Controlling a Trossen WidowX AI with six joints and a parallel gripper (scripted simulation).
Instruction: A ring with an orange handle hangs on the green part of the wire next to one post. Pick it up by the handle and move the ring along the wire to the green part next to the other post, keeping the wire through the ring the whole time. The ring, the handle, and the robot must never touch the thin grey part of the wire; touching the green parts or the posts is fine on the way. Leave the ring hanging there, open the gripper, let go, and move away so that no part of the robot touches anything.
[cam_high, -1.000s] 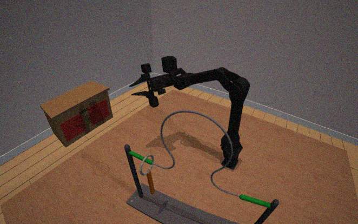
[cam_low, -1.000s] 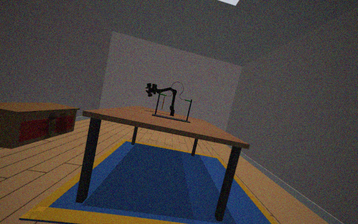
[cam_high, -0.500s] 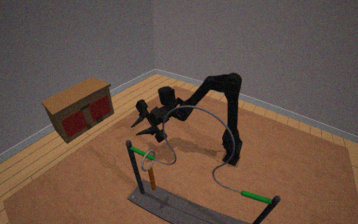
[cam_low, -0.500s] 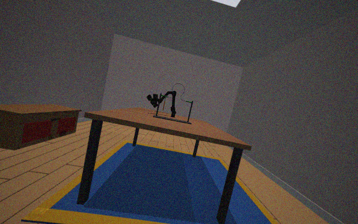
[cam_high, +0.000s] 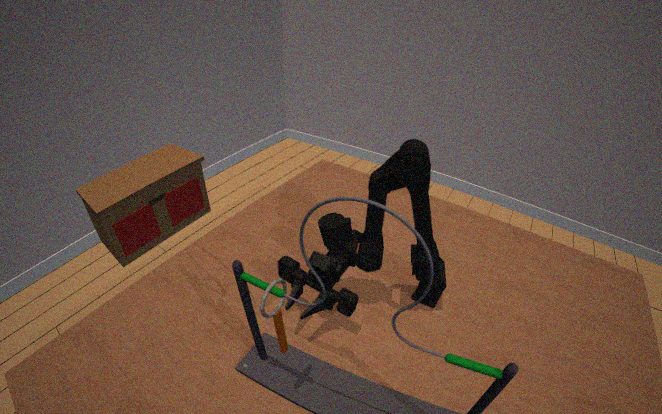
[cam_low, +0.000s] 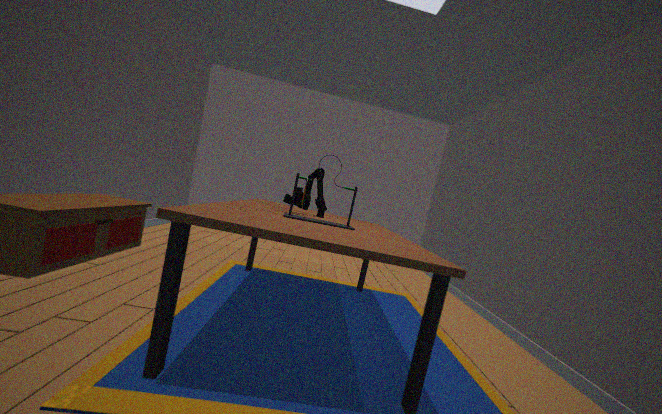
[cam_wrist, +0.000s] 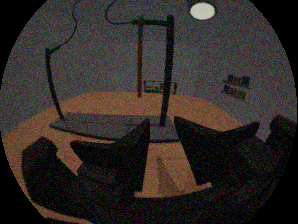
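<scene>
While the ring (cam_high: 274, 298) hangs on green wire (cam_high: 261, 283), end effector (cam_high: 304, 301) at its 3 o'clock, part-open, grasping nothing.

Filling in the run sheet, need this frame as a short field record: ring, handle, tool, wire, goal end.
ring: hanging on the green sleeve beside the near-left post, wire through it
handle: orange, hanging below the ring, not gripped
tool: low over the table behind the ring, fingers partly open, nothing between them
grey wire: loops up in front of the arm, then curves down to the other green sleeve
goal end: green sleeve by the right post, nothing on it
base plate: grey, between the posts
</scene>
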